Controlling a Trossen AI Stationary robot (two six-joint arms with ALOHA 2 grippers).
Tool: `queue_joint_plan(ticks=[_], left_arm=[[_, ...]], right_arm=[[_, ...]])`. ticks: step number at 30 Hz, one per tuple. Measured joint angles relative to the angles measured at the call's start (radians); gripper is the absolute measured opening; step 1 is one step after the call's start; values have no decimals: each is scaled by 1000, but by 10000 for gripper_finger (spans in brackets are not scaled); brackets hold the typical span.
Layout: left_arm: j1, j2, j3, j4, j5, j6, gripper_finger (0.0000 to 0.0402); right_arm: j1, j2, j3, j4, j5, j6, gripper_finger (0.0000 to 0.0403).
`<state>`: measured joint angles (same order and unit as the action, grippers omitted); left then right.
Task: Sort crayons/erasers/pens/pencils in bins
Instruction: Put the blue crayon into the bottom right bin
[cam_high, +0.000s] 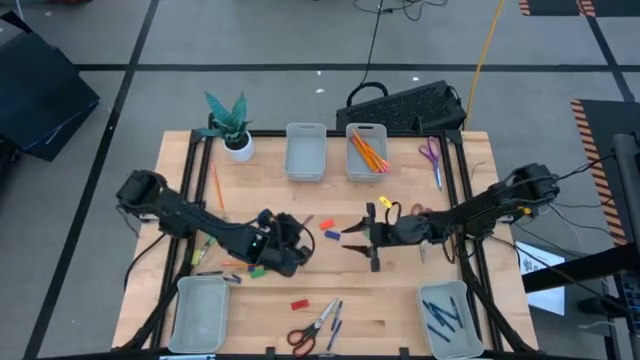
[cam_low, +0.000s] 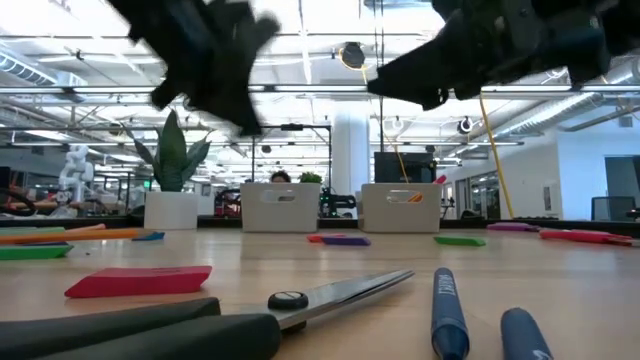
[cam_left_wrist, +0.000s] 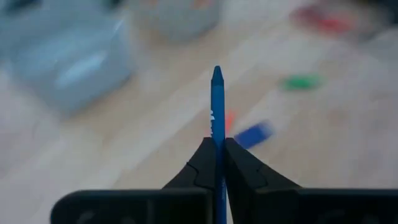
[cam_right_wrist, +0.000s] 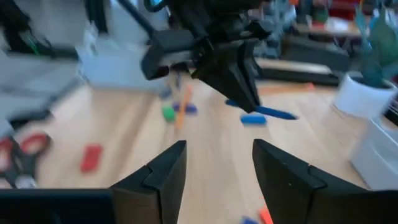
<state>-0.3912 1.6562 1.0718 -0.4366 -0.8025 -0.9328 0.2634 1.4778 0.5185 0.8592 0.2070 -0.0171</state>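
A blue crayon (cam_left_wrist: 216, 118) stands pinched between dark fingers at frame centre; orange pencils (cam_high: 367, 153) fill the upper-middle bin (cam_high: 367, 172).

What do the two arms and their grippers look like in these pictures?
Both arms are dark, almost black, built of jointed segments with bulky rounded housings at the joints. The left gripper has two black, wedge-shaped fingers on a flat black crossbar. The right gripper has two broader black fingers, angular in outline. No markings can be made out.
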Motion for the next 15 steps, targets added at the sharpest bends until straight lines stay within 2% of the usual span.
queue_joint_plan(ticks=[3, 7, 13, 15], left_arm=[[-10, -13, 0, 268, -25, 261, 15], [12, 7, -39, 631, 53, 563, 12], [14, -52, -176, 1049, 158, 840, 13], [18, -60, -235, 1205, 236, 909, 15]], right_arm=[[0, 94, -19, 215, -18, 16, 179], [6, 200, 11, 413, -73, 20, 179], [24, 161, 10, 466, -29, -25, 179], [27, 138, 10, 473, -22, -47, 179]])
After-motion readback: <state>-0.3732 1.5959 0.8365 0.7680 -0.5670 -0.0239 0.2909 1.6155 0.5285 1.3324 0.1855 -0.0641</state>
